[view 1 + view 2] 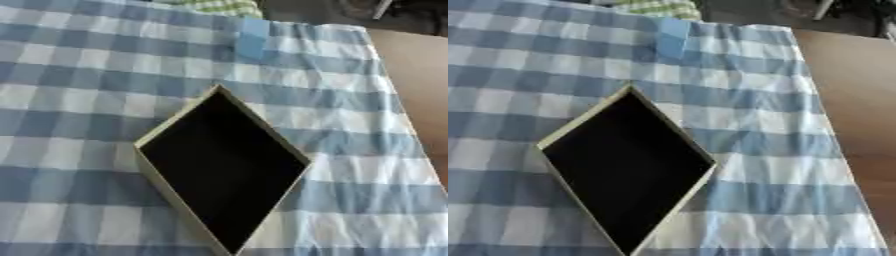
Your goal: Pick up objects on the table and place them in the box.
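Nearest us sat the box (149,167), a shallow open tray with pale walls and a dark interior, turned cornerwise on the blue-and-white checked tablecloth (350,145). We saw a small light-blue rectangular piece (253,38) lying flat near the cloth's far edge, well apart from the box. Neither of our hands showed, so we could not tell their state.

Matt cardboard-like box (175,121), soft checked cloth (79,90), smooth wooden table (859,90)

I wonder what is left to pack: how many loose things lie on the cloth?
1: a small blue object near the cloth's far edge, beyond the box. The box's dark inside may hide others.
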Controlling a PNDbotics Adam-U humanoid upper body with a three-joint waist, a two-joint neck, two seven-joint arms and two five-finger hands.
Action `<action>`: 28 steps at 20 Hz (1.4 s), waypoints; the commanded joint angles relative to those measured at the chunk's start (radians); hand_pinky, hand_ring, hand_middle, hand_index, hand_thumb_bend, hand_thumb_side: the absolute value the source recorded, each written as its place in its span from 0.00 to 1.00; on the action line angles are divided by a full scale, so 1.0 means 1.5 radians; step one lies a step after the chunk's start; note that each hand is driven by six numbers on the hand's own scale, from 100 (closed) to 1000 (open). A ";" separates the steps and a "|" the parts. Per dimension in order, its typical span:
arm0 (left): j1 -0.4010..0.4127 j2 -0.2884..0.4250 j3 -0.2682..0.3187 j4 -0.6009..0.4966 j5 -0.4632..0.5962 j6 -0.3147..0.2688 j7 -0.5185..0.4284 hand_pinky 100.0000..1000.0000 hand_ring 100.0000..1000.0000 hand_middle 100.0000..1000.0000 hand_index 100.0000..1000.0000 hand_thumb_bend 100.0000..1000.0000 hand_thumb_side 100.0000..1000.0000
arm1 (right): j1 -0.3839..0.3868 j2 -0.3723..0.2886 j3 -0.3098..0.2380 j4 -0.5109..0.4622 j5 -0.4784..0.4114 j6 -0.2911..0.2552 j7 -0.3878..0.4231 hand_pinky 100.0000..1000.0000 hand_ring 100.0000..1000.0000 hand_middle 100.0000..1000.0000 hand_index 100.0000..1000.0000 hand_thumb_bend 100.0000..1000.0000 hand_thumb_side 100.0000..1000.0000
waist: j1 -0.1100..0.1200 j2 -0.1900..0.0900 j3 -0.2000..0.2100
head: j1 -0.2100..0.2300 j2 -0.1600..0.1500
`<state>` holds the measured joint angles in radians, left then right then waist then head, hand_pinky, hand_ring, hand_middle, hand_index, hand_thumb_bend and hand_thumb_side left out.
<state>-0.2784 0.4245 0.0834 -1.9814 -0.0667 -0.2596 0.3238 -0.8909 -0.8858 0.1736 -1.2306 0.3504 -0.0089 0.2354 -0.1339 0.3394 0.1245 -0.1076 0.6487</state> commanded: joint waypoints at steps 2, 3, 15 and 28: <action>-0.008 0.016 0.000 -0.012 0.001 0.000 -0.002 0.56 0.67 0.66 0.73 0.34 0.53 | -0.024 -0.026 -0.008 -0.018 0.068 -0.041 0.122 0.89 0.98 0.89 0.94 0.08 0.83 | 0.002 -0.013 0.001 | -0.004 -0.015; -0.008 0.016 -0.001 -0.012 0.001 0.000 -0.003 0.56 0.67 0.66 0.73 0.34 0.53 | -0.027 -0.024 -0.010 -0.019 0.079 -0.051 0.151 0.90 0.98 0.89 0.94 0.12 0.78 | 0.002 -0.013 0.002 | -0.005 -0.015; -0.009 0.016 -0.002 -0.012 0.004 0.002 -0.007 0.56 0.67 0.66 0.73 0.32 0.52 | -0.055 -0.010 -0.024 -0.027 0.117 -0.091 0.334 0.92 0.98 0.90 0.97 0.25 0.38 | 0.000 -0.015 0.002 | -0.011 -0.005; -0.010 0.016 -0.007 -0.012 0.007 0.002 -0.014 0.56 0.67 0.66 0.73 0.31 0.52 | -0.089 0.028 -0.017 0.003 0.163 -0.049 0.303 0.91 0.95 0.91 1.00 0.26 0.20 | -0.005 -0.013 0.014 | -0.018 0.000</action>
<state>-0.2817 0.4245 0.0747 -1.9814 -0.0572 -0.2550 0.3079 -1.0033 -0.8256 0.1555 -1.2296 0.5807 -0.0901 0.6969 -0.1471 0.3391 0.1465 -0.1288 0.6426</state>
